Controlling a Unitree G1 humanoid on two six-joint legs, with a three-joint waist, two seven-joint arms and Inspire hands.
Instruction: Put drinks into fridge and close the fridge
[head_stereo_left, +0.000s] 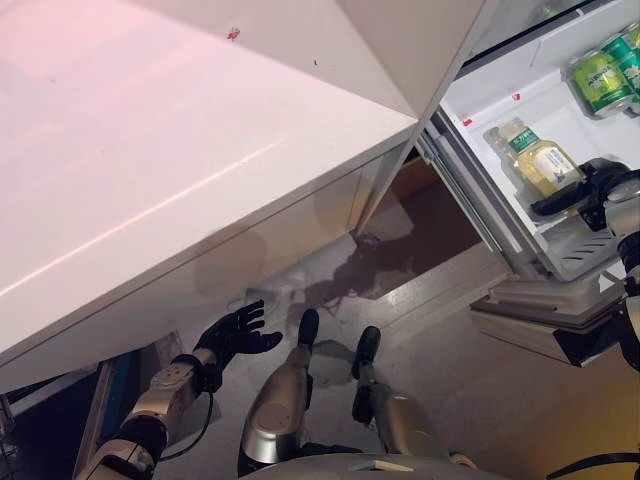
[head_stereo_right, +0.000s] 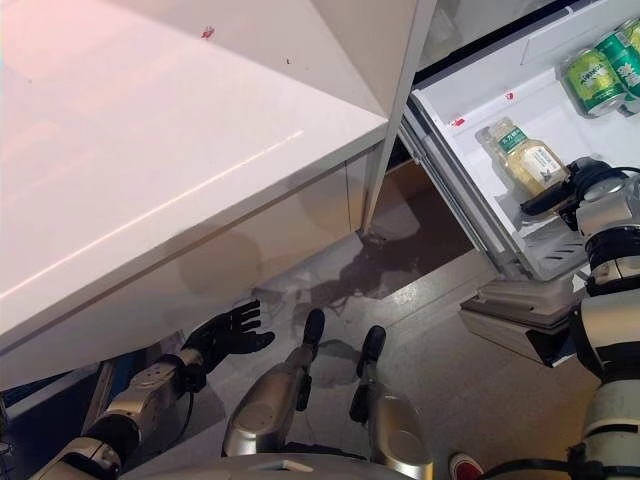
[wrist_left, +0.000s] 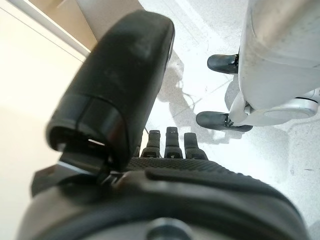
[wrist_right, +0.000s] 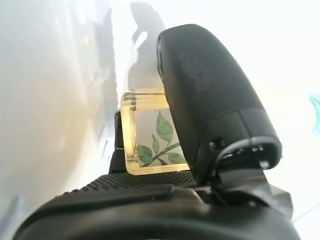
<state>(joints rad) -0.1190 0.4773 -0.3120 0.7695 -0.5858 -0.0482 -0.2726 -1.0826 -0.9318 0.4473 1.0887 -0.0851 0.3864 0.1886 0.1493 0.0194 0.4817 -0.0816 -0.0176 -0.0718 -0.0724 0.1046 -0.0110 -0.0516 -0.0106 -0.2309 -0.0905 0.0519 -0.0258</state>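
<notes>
The fridge stands open at the right. My right hand reaches into it and is shut on a bottle of yellow drink with a green neck label. In the right wrist view the thumb and fingers pinch the bottle's leaf-printed label. I cannot tell whether the bottle rests on the shelf. Green cans stand deeper in the fridge, past the bottle. My left hand hangs low at the lower left, open and empty, and also shows in the left wrist view.
A large white cabinet top fills the left and middle, its corner close to the fridge opening. A white ledge at the fridge's base juts out below my right hand. Pale floor lies between them.
</notes>
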